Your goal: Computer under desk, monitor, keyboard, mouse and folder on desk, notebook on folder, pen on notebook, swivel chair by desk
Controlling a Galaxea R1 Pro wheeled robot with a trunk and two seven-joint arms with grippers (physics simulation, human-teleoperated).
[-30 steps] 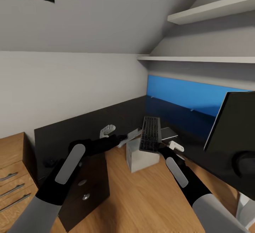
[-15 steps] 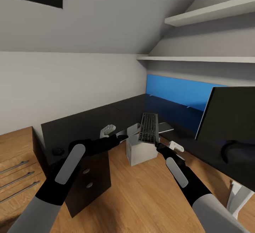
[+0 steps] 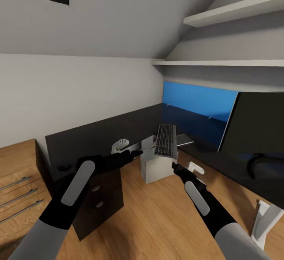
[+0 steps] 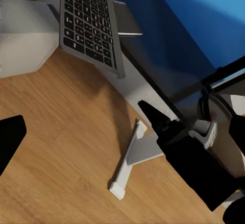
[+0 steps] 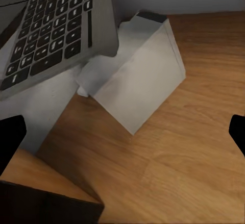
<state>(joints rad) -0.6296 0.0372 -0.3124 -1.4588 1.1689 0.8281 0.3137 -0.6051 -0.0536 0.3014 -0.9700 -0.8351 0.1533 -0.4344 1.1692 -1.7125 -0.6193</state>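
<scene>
**Step in hand (judged): lifting the keyboard fully onto the worktop.**

Position of parts:
- Keyboard (image 3: 165, 139): lying on the edge of the worktop (image 3: 98, 133), near end sticking out above the computer.
- Computer: standing on the floor (image 3: 157, 212) in the inner corner of the worktop, at its edge; whether properly underneath, cannot tell.
- Monitor (image 3: 256, 126): on the worktop, to the right.
- Mouse (image 3: 63, 167): on the worktop, far left, well apart from the keyboard.
- Thin grey slab, probably the notebook (image 3: 184, 139): flat on the worktop just beside the keyboard.

Gripper state:
- Left gripper (image 3: 136, 153): fingers spread wide, holding nothing, near the keyboard's near-left corner.
- Right gripper (image 3: 175, 167): fingers spread wide, holding nothing, just below the keyboard's near-right corner.

Procedure:
1. Approach the two long edges from opposite sides, low and level.
2. Close on the thin frame, not on the keys.
3. Lift both sides together to avoid twisting or tipping.
4. Clear the worktop before moving sideways.
5. Set down flat beside the monitor, clear of the grey slab.

Containers:
- Drawer unit (image 3: 98, 201): all drawers shut, contents hidden.
- Wooden cabinet (image 3: 15, 185): drawers shut, contents hidden.
- Wall shelves (image 3: 221, 62): seen from below; contents, cannot tell.
</scene>
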